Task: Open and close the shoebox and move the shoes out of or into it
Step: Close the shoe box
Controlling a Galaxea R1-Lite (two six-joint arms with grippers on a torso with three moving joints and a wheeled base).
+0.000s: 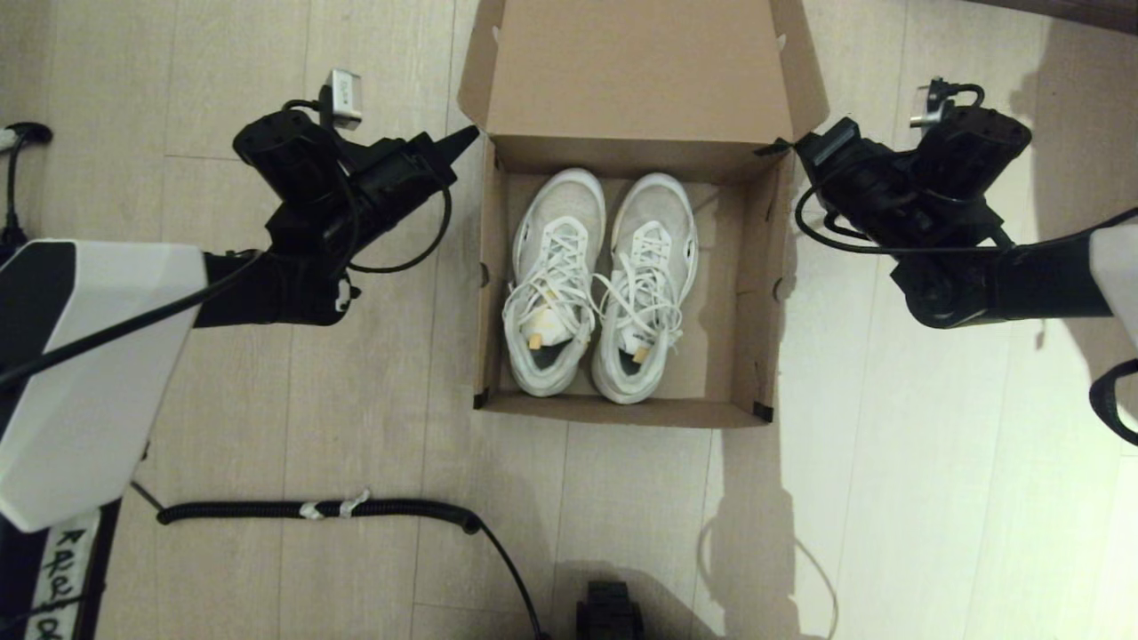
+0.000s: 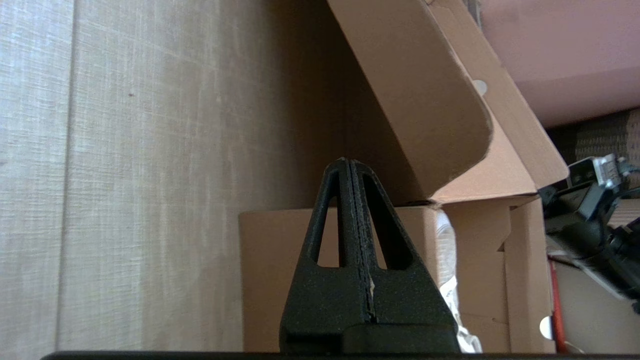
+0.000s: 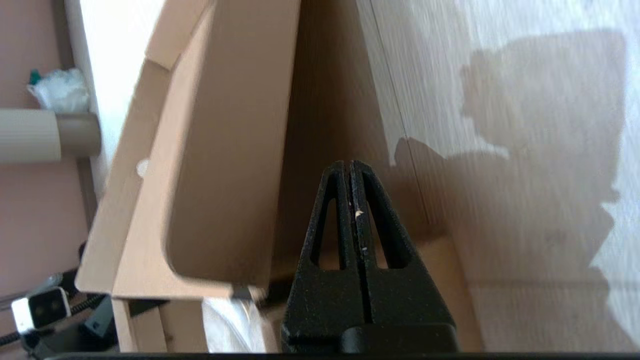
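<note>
The brown cardboard shoebox (image 1: 763, 293) stands open on the floor, its hinged lid (image 1: 636, 67) raised at the far side. Both white and grey mesh shoes (image 1: 591, 280) lie side by side inside, toes toward the lid. My left gripper (image 1: 467, 138) is shut and empty, its tip at the box's far left corner under the lid's side flap (image 2: 425, 95). My right gripper (image 1: 772, 147) is shut and empty at the far right corner, beside the other side flap (image 3: 225, 165). A sliver of white shoe (image 2: 445, 235) shows past the box wall (image 2: 280, 270).
Pale wood-look floor (image 1: 356, 356) surrounds the box. A black coiled cable (image 1: 320, 509) lies on the floor near the robot, in front of the box. A black part (image 1: 609, 613) sits at the near edge.
</note>
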